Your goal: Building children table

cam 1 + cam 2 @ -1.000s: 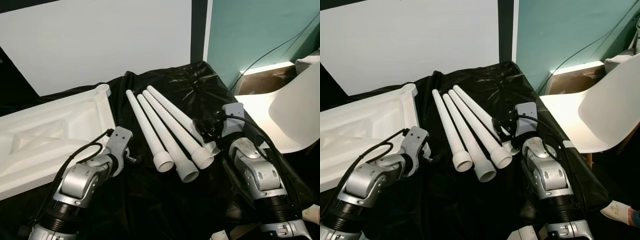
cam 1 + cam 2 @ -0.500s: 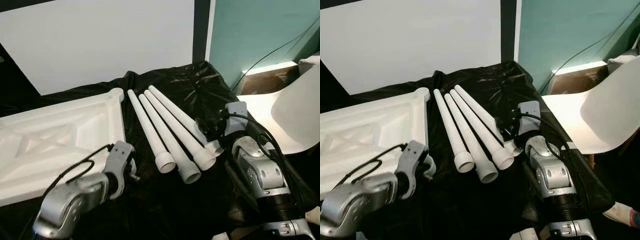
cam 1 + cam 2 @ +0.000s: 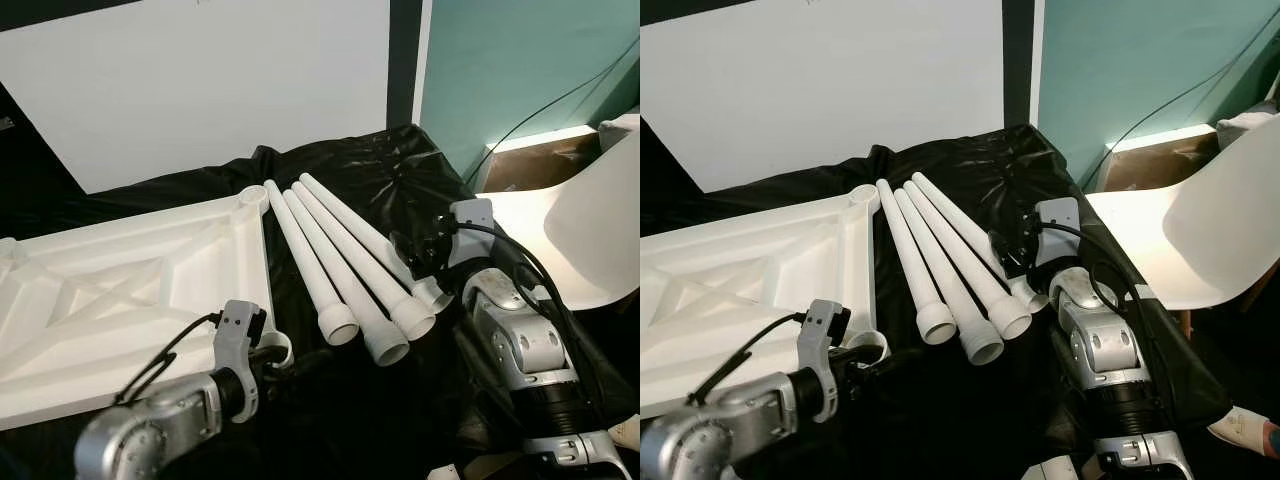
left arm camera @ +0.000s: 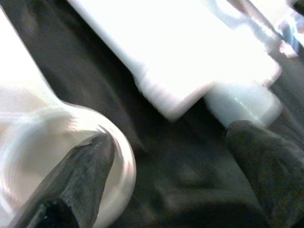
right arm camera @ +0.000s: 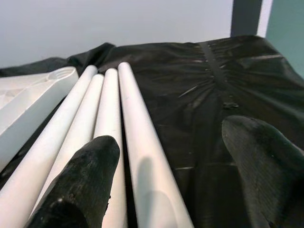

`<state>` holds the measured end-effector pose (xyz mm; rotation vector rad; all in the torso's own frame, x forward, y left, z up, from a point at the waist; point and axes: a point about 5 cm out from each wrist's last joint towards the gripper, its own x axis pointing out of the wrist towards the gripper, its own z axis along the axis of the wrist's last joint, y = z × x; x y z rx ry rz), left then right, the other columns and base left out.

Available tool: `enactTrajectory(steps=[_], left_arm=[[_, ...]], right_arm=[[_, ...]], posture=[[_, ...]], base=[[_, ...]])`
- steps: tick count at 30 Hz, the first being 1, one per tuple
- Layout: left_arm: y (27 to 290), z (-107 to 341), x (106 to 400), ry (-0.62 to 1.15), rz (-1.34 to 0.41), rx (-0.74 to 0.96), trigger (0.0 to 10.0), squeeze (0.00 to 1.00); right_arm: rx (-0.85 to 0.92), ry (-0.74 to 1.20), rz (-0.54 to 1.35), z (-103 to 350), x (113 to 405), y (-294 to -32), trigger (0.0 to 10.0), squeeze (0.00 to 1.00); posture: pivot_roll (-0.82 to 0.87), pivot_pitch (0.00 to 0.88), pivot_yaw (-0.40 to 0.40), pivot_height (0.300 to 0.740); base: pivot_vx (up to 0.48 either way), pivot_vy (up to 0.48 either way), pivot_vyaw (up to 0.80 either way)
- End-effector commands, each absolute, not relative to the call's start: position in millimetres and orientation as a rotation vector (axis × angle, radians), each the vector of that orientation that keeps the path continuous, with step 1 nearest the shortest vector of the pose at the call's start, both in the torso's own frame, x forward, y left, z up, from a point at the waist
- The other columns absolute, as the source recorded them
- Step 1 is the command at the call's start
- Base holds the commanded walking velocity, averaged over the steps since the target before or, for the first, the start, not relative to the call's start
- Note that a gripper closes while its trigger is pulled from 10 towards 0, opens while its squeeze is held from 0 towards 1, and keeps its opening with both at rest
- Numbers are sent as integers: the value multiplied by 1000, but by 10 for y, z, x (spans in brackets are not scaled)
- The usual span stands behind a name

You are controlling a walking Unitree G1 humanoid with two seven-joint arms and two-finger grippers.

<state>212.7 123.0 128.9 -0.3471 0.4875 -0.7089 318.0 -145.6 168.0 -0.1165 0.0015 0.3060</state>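
A black plastic sheet covers the bench. On its left half lies the white tabletop, underside up, with crossed ribs and round leg sockets at its corners. Just to the right of it, four white table legs lie side by side, touching one another, their narrow ends far and their wide open ends near.

The left hand sits at the near right corner of the tabletop. Its two black fingers stand apart: one rests at the rim of the corner socket, the other is off to the side over the black sheet, and nothing is clamped between them.

The right hand hovers low over the shaft of the rightmost leg, at the right of the row. Its fingers are also spread, one above the legs and the other above the bare sheet, gripping nothing.

To the right of the bench stands a white chair before a teal wall. A white board leans behind the far edge of the bench.
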Motion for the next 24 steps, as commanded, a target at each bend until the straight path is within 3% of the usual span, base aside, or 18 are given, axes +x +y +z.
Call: enactTrajectory(steps=[1, 8, 13, 19, 20, 23, 24], left_arm=[[1296, 1330, 2230, 400, -645, -299, 10000, 0], [1399, 1769, 2494, 66, -455, -303, 10000, 0], [1412, 1850, 2514, 11, -420, -334, 10000, 0], [1356, 1837, 2593, -36, -362, -317, 10000, 0], [1330, 1829, 2614, -52, -353, -312, 10000, 0], [1315, 1826, 2622, -60, -348, -302, 10000, 0], [1309, 1822, 2626, -59, -345, -301, 10000, 0]], right_arm=[[-109, 14, 323, 1657, 3188, -1414, 10000, 0], [-108, 26, 366, 1657, 3197, -1377, 10000, 0], [-111, 69, 376, 1605, 3210, -1380, 10000, 0], [-24, 290, 344, 1373, 3282, -1420, 10000, 0], [34, 346, 357, 1331, 3291, -1416, 10000, 600], [68, 380, 389, 1315, 3285, -1395, 10000, 635], [91, 425, 411, 1284, 3269, -1385, 10000, 788]], posture=[[93, 0, 66, 740], [85, 0, 67, 740], [86, 0, 63, 740], [91, 0, 55, 740], [91, 0, 55, 740], [91, 0, 55, 740], [94, 0, 51, 740]], base=[[0, 0, 0], [0, 0, 0], [0, 0, 0], [0, 0, 0], [0, 0, 0], [0, 0, 0], [0, 0, 0]])
